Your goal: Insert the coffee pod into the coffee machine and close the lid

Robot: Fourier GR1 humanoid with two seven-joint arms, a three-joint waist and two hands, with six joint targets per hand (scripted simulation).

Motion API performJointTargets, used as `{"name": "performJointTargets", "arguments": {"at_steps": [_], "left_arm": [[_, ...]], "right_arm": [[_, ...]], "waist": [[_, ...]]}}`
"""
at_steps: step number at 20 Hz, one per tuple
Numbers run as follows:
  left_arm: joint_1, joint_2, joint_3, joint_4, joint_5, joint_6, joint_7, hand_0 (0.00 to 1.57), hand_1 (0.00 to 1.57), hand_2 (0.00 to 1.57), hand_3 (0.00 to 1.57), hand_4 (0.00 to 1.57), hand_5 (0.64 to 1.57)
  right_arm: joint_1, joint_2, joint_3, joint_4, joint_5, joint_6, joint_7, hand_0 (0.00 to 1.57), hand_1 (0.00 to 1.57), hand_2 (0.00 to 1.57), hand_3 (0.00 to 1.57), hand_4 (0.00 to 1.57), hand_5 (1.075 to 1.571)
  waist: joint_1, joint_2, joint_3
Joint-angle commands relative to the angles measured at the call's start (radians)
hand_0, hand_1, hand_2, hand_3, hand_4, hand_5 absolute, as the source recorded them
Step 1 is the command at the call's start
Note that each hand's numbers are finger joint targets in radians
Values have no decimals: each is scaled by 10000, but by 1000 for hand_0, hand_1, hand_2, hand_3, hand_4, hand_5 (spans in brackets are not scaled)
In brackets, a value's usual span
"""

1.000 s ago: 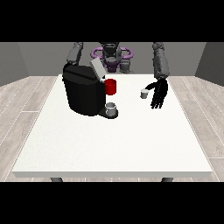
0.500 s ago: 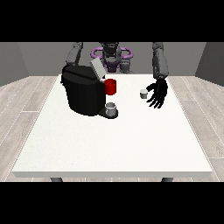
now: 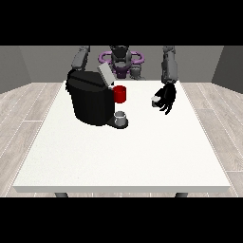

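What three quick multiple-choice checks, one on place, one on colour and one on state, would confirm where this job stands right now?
1. Where is the coffee pod?
A. On the table's near edge
B. At the hand at the view's right, right of the coffee machine
C. Inside the machine

2. What colour is the part on the machine's side facing that hand?
A. Red
B. Green
C. Yellow

3. How does the machine's lid stand?
A. Shut flat
B. Taken off and lying on the table
C. Raised open

Answers:
1 B: the small pale pod shows against the fingers of that hand, apart from the machine.
2 A: the red part sits on the machine's side, above the small grey cup at its base.
3 C: the grey lid tilts up from the machine's top.
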Motion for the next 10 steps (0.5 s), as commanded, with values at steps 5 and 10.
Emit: {"name": "performJointTargets", "arguments": {"at_steps": [5, 10], "left_arm": [[128, -939, -302, 270, -292, 224, -460, 1332, 1332, 1392, 1312, 619, 1571], [-152, -667, -95, 288, -182, -175, -1374, 1367, 1367, 1422, 1365, 678, 1571]], "right_arm": [[416, 26, -96, 608, 2, 16, -609, 0, 0, 0, 0, 403, 1571], [222, -312, -647, 1234, -428, 218, -612, 0, 0, 0, 0, 400, 1571]], "waist": [[165, -402, -127], [493, -591, -126]]}}
